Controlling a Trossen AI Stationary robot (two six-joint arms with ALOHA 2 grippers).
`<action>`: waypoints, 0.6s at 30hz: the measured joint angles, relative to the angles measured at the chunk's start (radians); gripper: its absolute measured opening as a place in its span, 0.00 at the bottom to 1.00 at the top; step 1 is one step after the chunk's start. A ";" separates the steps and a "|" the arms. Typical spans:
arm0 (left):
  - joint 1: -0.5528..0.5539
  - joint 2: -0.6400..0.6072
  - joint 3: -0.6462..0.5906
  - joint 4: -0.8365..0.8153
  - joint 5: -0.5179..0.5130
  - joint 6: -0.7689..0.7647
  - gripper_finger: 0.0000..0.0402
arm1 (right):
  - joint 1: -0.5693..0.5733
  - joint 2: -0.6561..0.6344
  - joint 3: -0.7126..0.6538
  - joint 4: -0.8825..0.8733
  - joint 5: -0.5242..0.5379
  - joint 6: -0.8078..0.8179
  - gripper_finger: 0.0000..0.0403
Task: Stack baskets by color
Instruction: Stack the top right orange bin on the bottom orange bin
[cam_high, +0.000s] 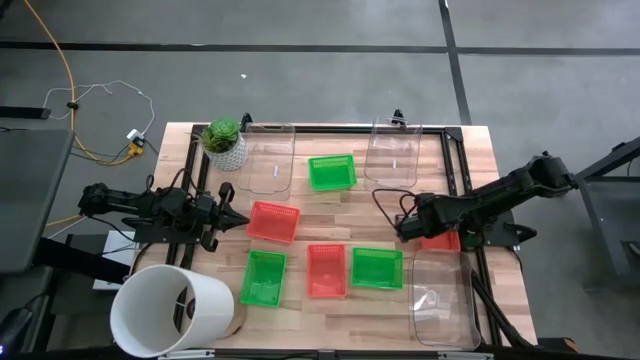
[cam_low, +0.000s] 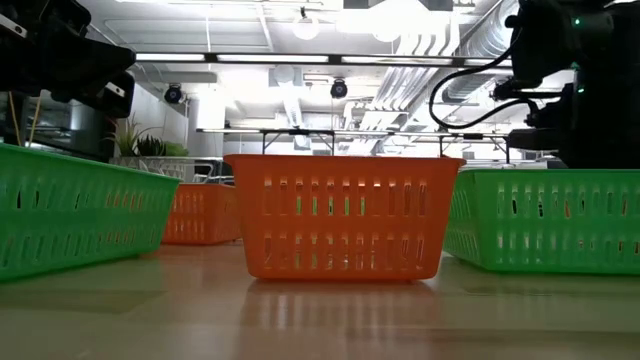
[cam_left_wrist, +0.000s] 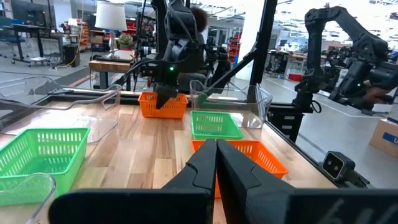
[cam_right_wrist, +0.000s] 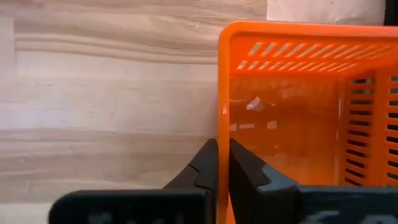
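Note:
Three green baskets (cam_high: 332, 172) (cam_high: 264, 277) (cam_high: 377, 268) and two red baskets (cam_high: 274, 221) (cam_high: 327, 270) stand apart on the wooden table, each on its bottom. A third red basket (cam_high: 441, 241) stands near the right edge, partly hidden under my right arm. My right gripper (cam_right_wrist: 222, 157) points steeply down at this basket's left side and is shut on its wall. The left wrist view shows that gripper (cam_left_wrist: 166, 96) at the basket (cam_left_wrist: 163, 107) from afar. My left gripper (cam_high: 236, 218) waits level at the table's left edge, shut (cam_left_wrist: 216, 155) on nothing. My right gripper pinches the upper edge of the red basket's wall (cam_right_wrist: 222, 121) that faces the table's left. One finger (cam_right_wrist: 245, 168) is inside the basket and one (cam_right_wrist: 205, 163) outside. The fingers come from above, slanting steeply down, across the wall. The basket stands upright on the table.
Clear bins stand at the far middle (cam_high: 270, 158), the far right (cam_high: 393, 152) and the near right (cam_high: 440, 300). A white bucket (cam_high: 170, 310) lies at the near left corner, and a potted plant (cam_high: 225, 143) stands at the far left. Bare wood lies between the baskets.

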 joint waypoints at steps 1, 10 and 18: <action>0.000 0.000 0.000 0.000 0.000 0.000 0.00 | 0.000 0.000 0.006 -0.003 0.000 -0.009 0.03; 0.000 0.000 0.000 0.000 0.000 0.000 0.00 | 0.000 0.000 0.151 -0.098 0.086 -0.124 0.00; 0.000 0.000 0.000 0.000 0.000 0.000 0.00 | 0.024 0.000 0.369 -0.106 0.123 -0.337 0.00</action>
